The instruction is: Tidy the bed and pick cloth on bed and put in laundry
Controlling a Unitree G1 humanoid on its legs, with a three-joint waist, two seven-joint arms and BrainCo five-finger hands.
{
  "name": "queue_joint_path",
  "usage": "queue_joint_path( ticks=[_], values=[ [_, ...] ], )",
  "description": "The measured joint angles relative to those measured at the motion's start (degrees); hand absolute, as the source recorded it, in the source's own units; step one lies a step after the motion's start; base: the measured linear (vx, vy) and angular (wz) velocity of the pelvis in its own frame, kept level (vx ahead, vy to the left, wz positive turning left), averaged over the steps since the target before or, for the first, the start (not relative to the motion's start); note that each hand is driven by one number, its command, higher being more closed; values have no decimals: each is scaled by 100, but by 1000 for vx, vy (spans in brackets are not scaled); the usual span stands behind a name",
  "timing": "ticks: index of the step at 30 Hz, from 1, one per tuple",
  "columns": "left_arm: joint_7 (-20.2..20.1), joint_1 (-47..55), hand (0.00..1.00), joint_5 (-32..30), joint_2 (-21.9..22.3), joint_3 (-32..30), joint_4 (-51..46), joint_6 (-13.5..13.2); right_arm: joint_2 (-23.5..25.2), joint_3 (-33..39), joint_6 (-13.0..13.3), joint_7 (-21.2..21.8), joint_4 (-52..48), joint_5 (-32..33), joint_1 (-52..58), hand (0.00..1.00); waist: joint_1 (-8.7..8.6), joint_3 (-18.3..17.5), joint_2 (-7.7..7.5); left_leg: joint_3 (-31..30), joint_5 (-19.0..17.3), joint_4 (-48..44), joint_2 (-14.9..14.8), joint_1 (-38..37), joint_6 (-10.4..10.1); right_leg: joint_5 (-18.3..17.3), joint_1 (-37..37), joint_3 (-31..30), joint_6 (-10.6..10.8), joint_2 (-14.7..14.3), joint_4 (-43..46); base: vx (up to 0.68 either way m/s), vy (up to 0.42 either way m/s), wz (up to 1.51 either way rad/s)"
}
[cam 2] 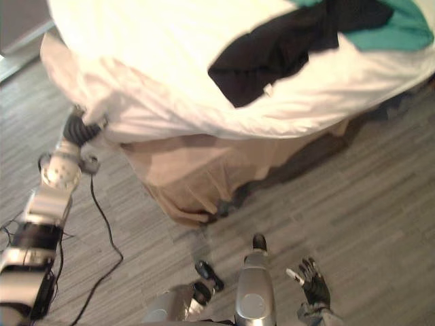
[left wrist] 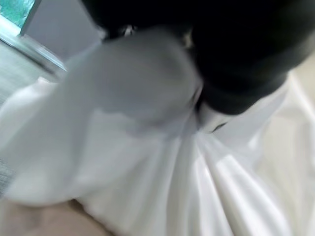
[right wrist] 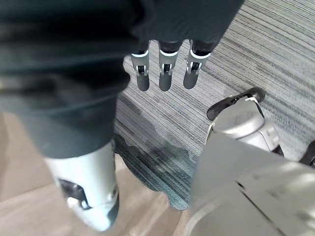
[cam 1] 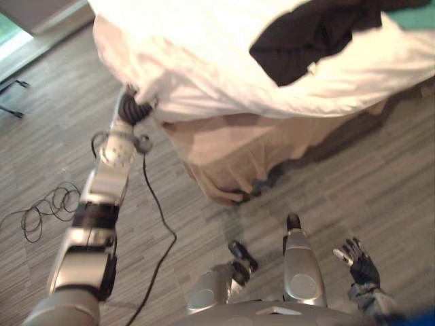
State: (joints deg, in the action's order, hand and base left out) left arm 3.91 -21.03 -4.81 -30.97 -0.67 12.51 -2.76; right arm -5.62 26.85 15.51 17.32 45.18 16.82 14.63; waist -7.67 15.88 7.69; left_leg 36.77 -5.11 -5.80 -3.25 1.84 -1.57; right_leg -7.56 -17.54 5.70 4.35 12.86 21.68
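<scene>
A bed point(cam 1: 231, 153) with a beige skirt is filling the upper part of the scene. A rumpled white sheet point(cam 1: 204, 61) is spreading over it and hanging down past the bed's near edge. A black cloth point(cam 1: 306, 41) — the thing to be collected — is lying crumpled on top of the sheet, toward the bed's far right side and well apart from both hands. A teal cloth point(cam 2: 401, 30) is lying on the bed just beyond the black one, touching it.

The left hand point(cam 1: 136, 109) is sitting at the bed's near left corner, against the hanging edge of the sheet. The white fabric is bunching into folds right at the hand, which is gripping it.

The right hand point(cam 1: 360, 265) is hanging low over the grey plank floor point(cam 1: 380, 176), well in front of the bed — its fingers point(right wrist: 165, 69) are resting straight and slightly apart, holding nothing.
</scene>
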Motion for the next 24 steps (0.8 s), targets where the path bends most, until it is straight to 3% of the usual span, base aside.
queue_joint_path(
  ticks=[3, 4, 8, 13, 15, 20, 24],
  values=[
    [-294, 1070, 100, 163, 575, -63, -295, -358, 242, 229, -57, -277, 377, -268, 327, 0, 98, -354, 27, -282, -17, 110, 3, -212, -44, -116, 376, 226, 25, 17, -116, 113, -7, 39],
    [-387, 1301, 0, 195, 715, -66, -297, -442, 302, 271, -89, -344, 439, -349, 401, 0, 92, -366, 34, -346, -9, 138, -12, -301, -58, -116, 533, 346, 25, 15, -195, 58, -18, 33],
    [-686, 2122, 0, 201, 1260, -78, -302, -688, 504, 257, -239, -631, 586, -652, 704, 0, 106, -513, -14, -666, -2, 196, -103, -554, -87, -113, 1093, 685, 26, -71, -502, 57, -41, 30],
    [-1401, 2685, 0, 518, 1824, -176, -337, -630, 497, -74, -1042, -894, 591, -687, 769, 0, 261, -923, -248, -1004, 63, 393, -292, -824, -192, -93, 1721, 1091, -5, -334, -1016, 91, -85, 25],
    [-1516, 2964, 0, 914, 2019, -180, -244, -426, 448, -159, -1319, -871, 596, -661, 764, 0, 354, -1015, -265, -1098, 83, 497, -335, -894, -226, -88, 1868, 1152, -13, -425, -1170, 127, -66, 20],
    [-1439, 3397, 0, 1045, 2492, -223, 925, -18, 322, -181, -1714, -802, 681, -530, 743, 0, 548, -1148, -347, -1383, 101, 579, -377, -955, -256, -84, 2192, 1405, -17, -515, -1455, 129, -35, 29],
    [-966, 3943, 0, 1029, 2622, -796, 2546, 183, 333, -151, -1856, -590, 916, -517, 653, 0, 752, -1271, -523, -1488, 102, 584, -372, -1071, -257, -80, 2503, 1533, -16, -539, -1679, 99, -19, 18]
  ],
)
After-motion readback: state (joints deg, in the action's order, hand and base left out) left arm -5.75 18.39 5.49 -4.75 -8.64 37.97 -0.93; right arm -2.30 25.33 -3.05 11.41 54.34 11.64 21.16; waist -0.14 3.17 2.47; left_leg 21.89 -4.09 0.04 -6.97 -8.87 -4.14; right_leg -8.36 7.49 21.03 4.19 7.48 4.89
